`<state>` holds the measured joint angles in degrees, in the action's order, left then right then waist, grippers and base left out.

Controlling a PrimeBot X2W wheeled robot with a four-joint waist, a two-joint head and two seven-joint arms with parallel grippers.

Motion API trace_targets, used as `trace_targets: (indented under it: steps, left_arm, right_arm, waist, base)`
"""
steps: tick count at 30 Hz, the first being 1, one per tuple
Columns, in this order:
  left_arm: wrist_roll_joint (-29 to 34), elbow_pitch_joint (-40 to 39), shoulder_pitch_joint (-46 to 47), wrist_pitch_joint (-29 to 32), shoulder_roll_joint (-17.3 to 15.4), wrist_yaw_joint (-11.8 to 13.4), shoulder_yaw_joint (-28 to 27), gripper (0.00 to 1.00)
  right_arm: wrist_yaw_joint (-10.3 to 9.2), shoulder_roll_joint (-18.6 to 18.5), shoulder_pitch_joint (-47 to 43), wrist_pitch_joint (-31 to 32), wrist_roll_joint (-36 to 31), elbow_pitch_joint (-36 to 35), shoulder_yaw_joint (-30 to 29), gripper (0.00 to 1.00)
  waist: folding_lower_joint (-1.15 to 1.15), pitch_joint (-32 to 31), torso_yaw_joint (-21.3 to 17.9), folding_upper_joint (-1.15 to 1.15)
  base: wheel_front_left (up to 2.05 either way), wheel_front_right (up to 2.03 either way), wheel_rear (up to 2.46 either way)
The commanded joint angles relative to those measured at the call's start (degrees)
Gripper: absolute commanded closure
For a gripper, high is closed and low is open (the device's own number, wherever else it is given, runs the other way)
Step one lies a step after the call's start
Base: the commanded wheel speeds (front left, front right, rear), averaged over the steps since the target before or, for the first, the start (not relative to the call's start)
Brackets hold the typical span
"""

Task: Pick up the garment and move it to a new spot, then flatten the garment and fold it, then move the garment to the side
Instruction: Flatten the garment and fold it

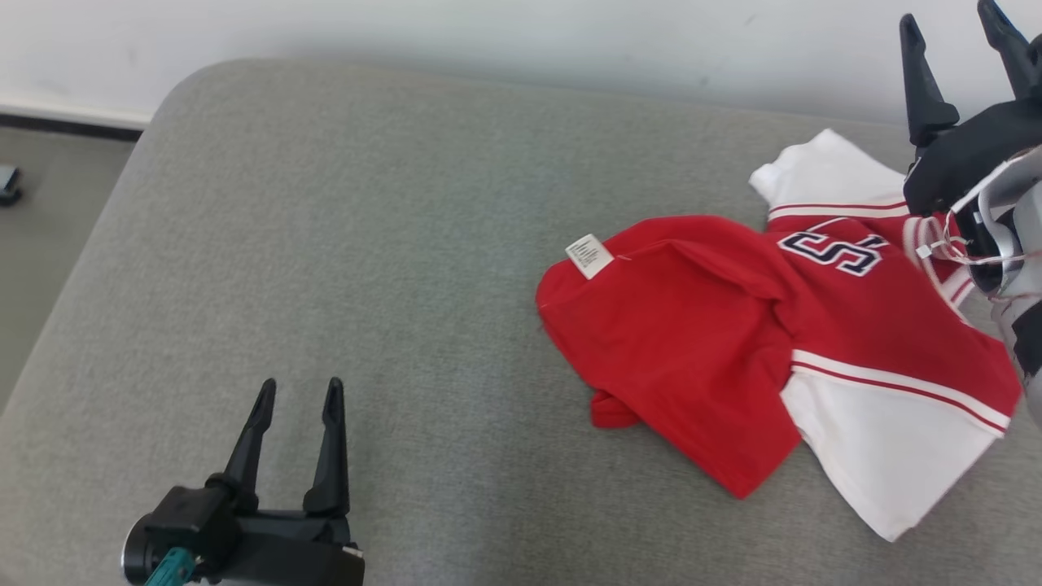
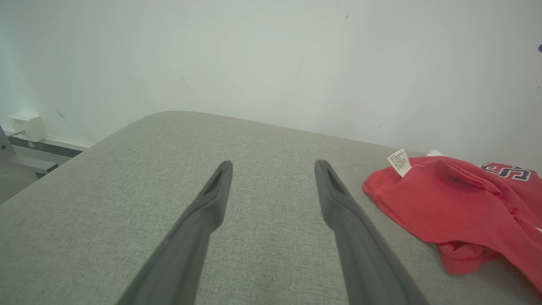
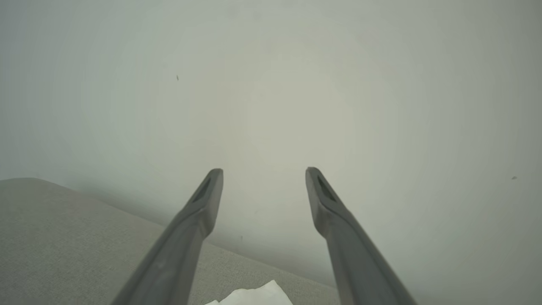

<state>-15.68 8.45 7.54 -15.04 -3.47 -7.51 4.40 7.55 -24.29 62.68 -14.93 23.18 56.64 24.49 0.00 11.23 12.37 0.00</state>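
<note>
Your garment (image 1: 733,342) lies crumpled on the grey cushion (image 1: 366,244), at about 3 o'clock in the head view. It is a red top with white panels and thin red-and-white stripes, and its red part is folded over itself.

Your right gripper (image 1: 948,15) sits at about 2 o'clock. Its dark body hangs over the garment's far right edge, and the fingers point up toward the pale wall (image 1: 488,32). In the right wrist view the same gripper (image 3: 263,169) has its fingers spread wide with nothing between them, and a corner of white cloth (image 3: 250,294) shows at 6 o'clock.

Your left gripper (image 1: 301,382) is at 7 o'clock, well apart from the garment, above bare cushion. Its fingers stand parted and empty, and the left wrist view (image 2: 273,163) shows the same.

A white care label (image 1: 588,255) sticks out at the garment's left red corner, which is the corner nearest your left gripper. It carries rows of fine print (too small to read in either view). Navy lettering with a white outline (image 1: 830,251) sits toward the garment's far right. It looks like an "S", possibly with another character partly hidden beside it.
</note>
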Motion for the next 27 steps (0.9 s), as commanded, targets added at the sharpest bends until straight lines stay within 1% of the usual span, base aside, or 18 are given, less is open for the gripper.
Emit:
trace_targets:
  steps: [1, 4, 6, 7, 8, 14, 15, 17, 18, 19, 21, 27]
  left_arm:
    - [0.81, -0.32, -1.18, -0.19, -0.31, 0.06, -0.59, 0.00]
    - [1.00, -0.59, -2.31, -0.19, -0.58, 0.05, -1.48, 0.00]
    - [1.14, -0.78, -3.08, -0.19, -0.81, 0.06, -2.21, 0.00]
    - [1.14, -0.78, -3.08, -0.19, -0.81, 0.06, -2.21, 0.00]
    - [1.25, -0.98, -3.73, -0.19, -0.77, 0.06, -2.55, 0.00]
    - [1.45, -1.14, -5.07, -0.19, -1.13, 0.05, -3.53, 0.00]
    - [1.45, -1.14, -5.07, -0.19, -1.13, 0.05, -3.53, 0.00]
    - [1.47, -1.25, -5.29, -0.19, -1.26, 0.06, -3.59, 0.00]
    - [1.68, -1.31, -5.39, -0.19, -1.22, 0.06, -3.64, 0.00]
    - [1.68, -1.31, -5.39, -0.19, -1.22, 0.06, -3.64, 0.00]
    - [1.82, -1.38, -5.50, -0.19, -1.19, 0.06, -3.59, 0.00]
    - [1.98, -1.71, -6.07, -0.19, -1.08, 0.06, -3.69, 0.00]
  right_arm:
    - [-0.15, -0.61, -3.48, -0.25, -0.50, -3.80, -1.24, 0.00]
    - [-0.15, -0.99, -10.34, -0.27, -1.65, -12.46, -4.61, 0.00]
    - [-0.15, -0.44, -15.27, -0.28, -2.42, -17.69, -7.09, 0.00]
    - [-0.15, -0.44, -15.27, -0.28, -2.42, -17.69, -7.09, 0.00]
    - [-0.15, 0.03, -20.63, -0.28, -3.41, -22.45, -9.67, 0.00]
    - [-0.15, 2.84, -35.43, -0.30, -5.66, -35.00, -16.59, 0.00]
    - [-0.15, 2.84, -35.43, -0.30, -5.66, -35.00, -16.59, 0.00]
    - [-0.15, 3.87, -39.76, -0.29, -6.49, -38.70, -18.64, 0.00]
    - [-0.15, 5.40, -43.93, -0.29, -7.08, -41.77, -20.47, 0.00]
    - [-0.15, 5.40, -43.93, -0.29, -7.08, -41.77, -20.47, 0.00]
    - [-0.15, 6.72, -47.60, -0.29, -7.72, -44.72, -22.40, 0.00]
    - [-0.15, 12.17, -57.05, -0.31, -8.67, -51.68, -26.56, 0.00]
  waist:
    - [0.00, -2.63, -3.26, 0.00]
    - [0.00, -3.81, -5.01, 0.00]
    - [0.00, -4.55, -6.12, 0.00]
    - [0.00, -4.55, -6.12, 0.00]
    - [0.00, -5.30, -7.01, 0.00]
    - [0.00, -6.84, -8.91, 0.00]
    - [0.00, -6.84, -8.91, 0.00]
    - [0.00, -7.11, -9.35, 0.00]
    - [0.00, -7.33, -9.72, 0.00]
    - [0.00, -7.33, -9.72, 0.00]
    - [0.00, -7.44, -9.91, 0.00]
    - [0.00, -7.21, -10.62, 0.00]
  base:
    - [0.00, 0.00, 0.00]
    - [0.00, 0.00, 0.00]
    - [0.00, 0.00, 0.00]
    - [0.00, 0.00, 0.00]
    - [0.00, 0.00, 0.00]
    - [0.00, 0.00, 0.00]
    - [0.00, 0.00, 0.00]
    - [0.00, 0.00, 0.00]
    - [0.00, 0.00, 0.00]
    - [0.00, 0.00, 0.00]
    - [0.00, 0.00, 0.00]
    - [0.00, 0.00, 0.00]
